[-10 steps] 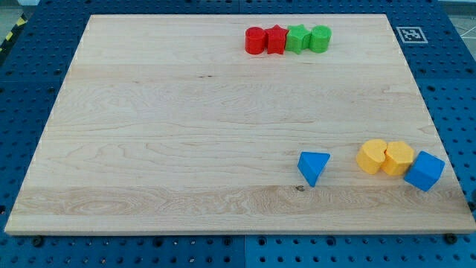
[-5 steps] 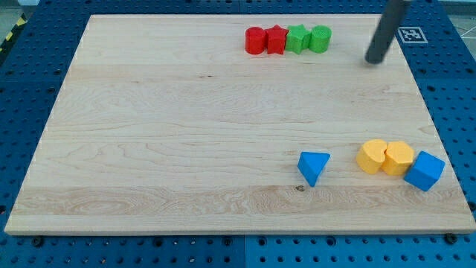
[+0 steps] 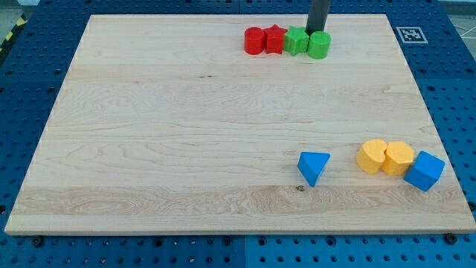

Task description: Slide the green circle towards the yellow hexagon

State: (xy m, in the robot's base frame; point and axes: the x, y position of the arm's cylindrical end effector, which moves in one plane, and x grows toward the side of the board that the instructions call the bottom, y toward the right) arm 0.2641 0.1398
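Note:
The green circle [image 3: 320,45] sits near the view's top, at the right end of a row with a green star [image 3: 297,39], a red star [image 3: 276,39] and a red circle [image 3: 255,41]. My tip [image 3: 315,31] stands just behind the green circle, touching its top edge. The yellow hexagon [image 3: 399,158] lies at the view's lower right, touching a yellow heart-like block [image 3: 371,156] on its left and a blue cube [image 3: 425,170] on its right.
A blue triangle [image 3: 313,166] lies left of the yellow blocks. The wooden board [image 3: 186,134] rests on a blue pegboard. A black-and-white marker [image 3: 411,34] sits at the board's top right corner.
My tip came in from the view's right to just behind the green circle. The green circle has shifted slightly toward the view's bottom, out of line with the row.

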